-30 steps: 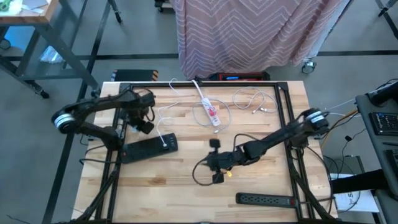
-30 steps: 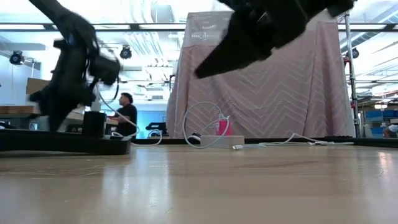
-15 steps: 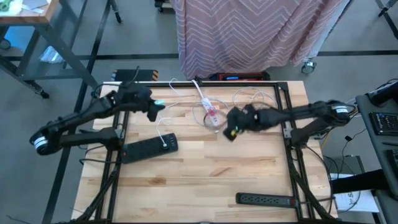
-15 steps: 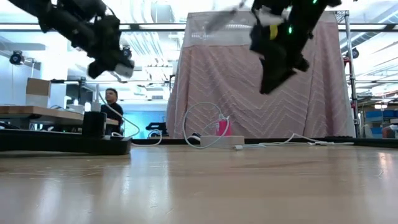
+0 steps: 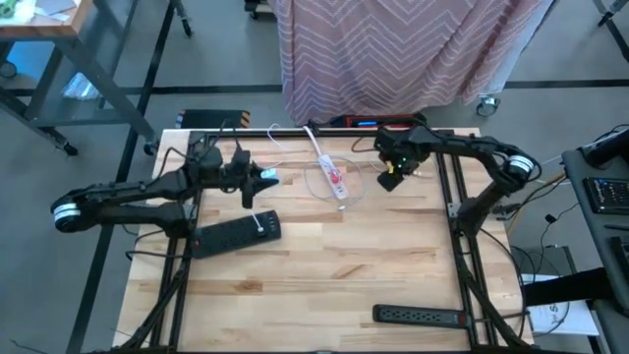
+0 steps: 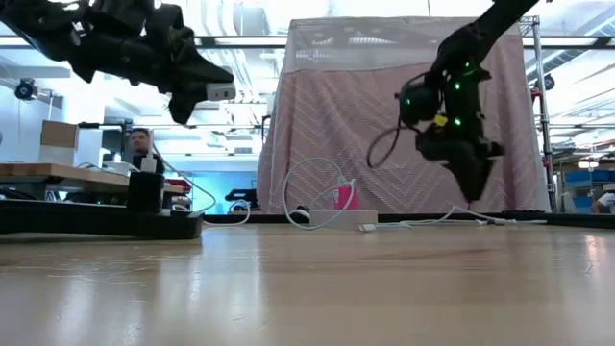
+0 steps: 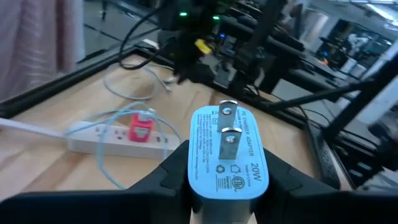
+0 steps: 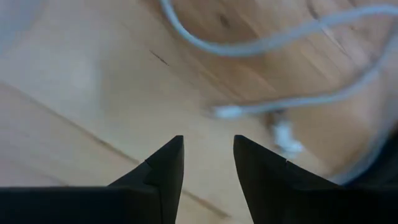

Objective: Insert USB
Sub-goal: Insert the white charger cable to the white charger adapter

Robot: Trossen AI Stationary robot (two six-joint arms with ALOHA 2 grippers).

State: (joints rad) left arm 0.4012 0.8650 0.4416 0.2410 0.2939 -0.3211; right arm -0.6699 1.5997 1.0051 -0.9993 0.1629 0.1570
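Note:
My left gripper point(image 5: 259, 179) hovers over the table's left half, pointing level toward the right, shut on a white USB wall charger point(image 7: 225, 155) whose prong face shows in the left wrist view. A loose white USB cable point(image 5: 398, 155) lies on the wood at the far right, its connector ends point(image 8: 227, 112) just beyond my right gripper's fingertips. My right gripper point(image 8: 208, 146) hangs above that cable, pointing down, open, with nothing between its fingers. In the low view the left gripper point(image 6: 213, 92) is high at the left and the right gripper point(image 6: 473, 183) is above the cable. My left gripper pinches the charger between its two fingers, one on each side of the body point(image 7: 190, 180), below the prongs. The fingers come level from the table's left. The charger is lifted clear of the table, its label and prongs facing back toward the wrist.
A white power strip point(image 5: 329, 172) with a pink plug point(image 7: 142, 127) lies at the far middle. One black power strip point(image 5: 236, 233) lies near the left arm, with a white cable end on it. Another black power strip point(image 5: 423, 317) is at the near right. A draped cloth stands behind the table.
My right gripper has swung from the table's middle to the far right and turned to point down over the white cable. My left gripper has risen from beside the black power strip, tipped from pointing down to level, and gone a little toward the right.

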